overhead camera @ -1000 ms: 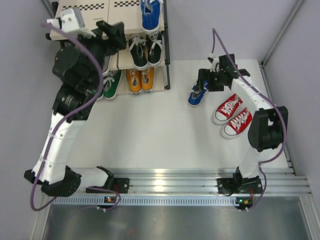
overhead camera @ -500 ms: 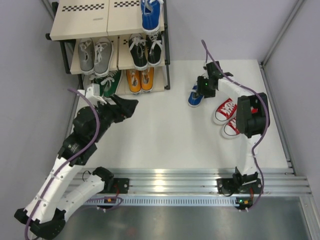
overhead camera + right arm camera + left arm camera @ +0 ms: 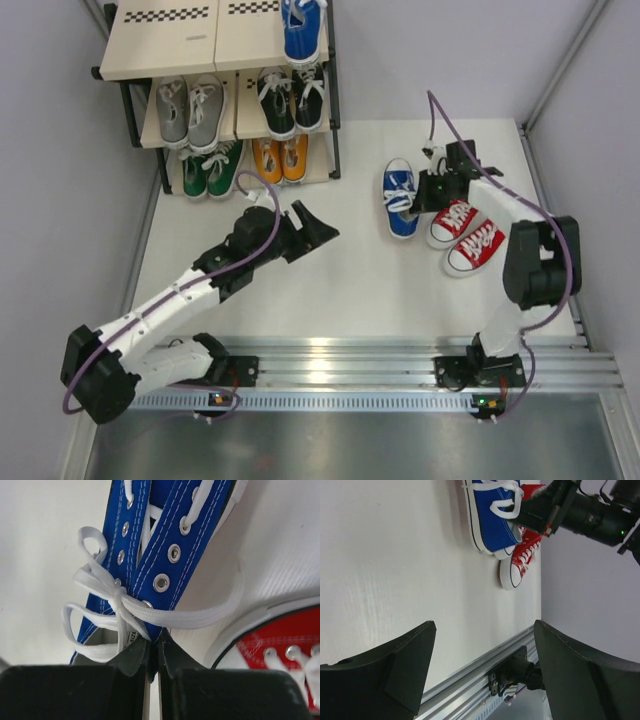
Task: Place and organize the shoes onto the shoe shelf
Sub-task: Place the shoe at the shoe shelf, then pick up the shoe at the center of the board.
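Observation:
A blue shoe (image 3: 400, 200) lies on the table, toe away from me. My right gripper (image 3: 430, 190) is shut on the upper edge of its right side wall, beside the bow (image 3: 112, 600); in the right wrist view both fingers pinch the blue canvas (image 3: 170, 540). Its mate (image 3: 300, 30) stands on the shoe shelf's (image 3: 160, 40) top board. The red pair (image 3: 465, 232) lies just right of the held shoe. My left gripper (image 3: 315, 228) hangs open over the table, nothing between its fingers (image 3: 410, 660); its camera sees the blue shoe (image 3: 492, 525) and a red shoe (image 3: 517, 565).
The middle tier holds a grey pair (image 3: 190, 110) and a black pair (image 3: 290, 100); the bottom tier holds a green pair (image 3: 210, 170) and an orange pair (image 3: 278, 160). An aluminium rail (image 3: 340, 365) runs along the near edge. Grey walls close in on both sides.
My left arm swung down from the shelf top to the middle of the table, gripper still open. My right gripper closed on the blue shoe's side, and the shoe turned straighter.

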Controlling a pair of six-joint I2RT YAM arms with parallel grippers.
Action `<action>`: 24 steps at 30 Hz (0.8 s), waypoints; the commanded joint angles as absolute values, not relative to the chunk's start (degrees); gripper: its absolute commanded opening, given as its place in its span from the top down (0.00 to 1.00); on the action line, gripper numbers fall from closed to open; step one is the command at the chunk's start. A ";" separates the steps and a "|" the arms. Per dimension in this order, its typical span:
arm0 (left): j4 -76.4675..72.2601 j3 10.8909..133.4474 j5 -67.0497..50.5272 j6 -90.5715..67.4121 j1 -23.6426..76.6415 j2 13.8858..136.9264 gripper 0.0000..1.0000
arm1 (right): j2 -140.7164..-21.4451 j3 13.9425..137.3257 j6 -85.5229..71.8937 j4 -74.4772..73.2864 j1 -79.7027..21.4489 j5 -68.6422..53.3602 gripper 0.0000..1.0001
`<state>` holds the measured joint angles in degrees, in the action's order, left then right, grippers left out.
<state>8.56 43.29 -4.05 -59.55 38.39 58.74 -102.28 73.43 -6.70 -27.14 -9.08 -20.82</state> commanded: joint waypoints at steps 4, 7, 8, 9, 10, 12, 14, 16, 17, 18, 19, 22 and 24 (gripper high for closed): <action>-10.27 45.17 -2.55 -62.06 43.32 68.01 0.14 | -79.49 63.04 4.31 -26.63 -8.35 -45.32 1.00; -12.73 46.84 -4.38 -61.00 44.82 72.32 0.13 | -73.58 58.89 1.59 -26.02 -8.87 -49.02 1.00; -13.61 47.02 -4.83 -60.91 45.69 73.12 0.12 | -72.35 58.02 0.71 -25.84 -9.14 -50.00 1.00; -14.58 47.02 -5.18 -61.08 46.05 74.43 0.12 | -70.25 57.31 0.36 -25.23 -9.66 -50.79 1.00; -16.16 46.93 -6.14 -61.00 46.49 74.88 0.12 | -69.27 56.00 0.35 -24.62 -10.71 -51.50 1.00; -19.68 47.11 -7.03 -61.08 47.46 75.76 0.12 | -67.42 54.76 -2.54 -22.95 -12.03 -51.59 1.00; -21.00 47.63 -8.69 -61.08 48.16 76.20 0.12 | -65.31 53.53 -3.86 -20.66 -14.06 -51.42 1.00; -21.09 47.73 -8.96 -60.64 48.43 75.77 0.13 | -64.60 53.09 -5.35 -18.91 -15.72 -51.15 1.00; -21.09 47.46 -8.44 -60.64 48.78 75.15 0.13 | -64.69 53.17 -5.54 -18.64 -16.08 -51.41 1.00; -21.09 47.11 -8.18 -60.73 48.87 74.80 0.16 | -64.86 53.61 -5.97 -18.37 -16.43 -51.76 1.00; -21.09 45.98 -7.74 -60.99 48.87 74.27 0.18 | -64.95 53.87 -6.24 -18.20 -17.04 -52.12 1.00; -22.15 43.95 -5.63 -61.78 48.87 72.34 0.36 | -65.04 54.93 -6.33 -17.58 -18.10 -53.26 1.00; -23.28 42.11 -4.84 -62.23 48.87 71.19 0.55 | -65.04 55.54 -5.89 -17.58 -18.81 -53.88 1.00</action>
<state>-16.78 43.75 -6.26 -61.65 48.75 74.17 -67.00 52.14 -5.63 -24.38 -17.15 -48.99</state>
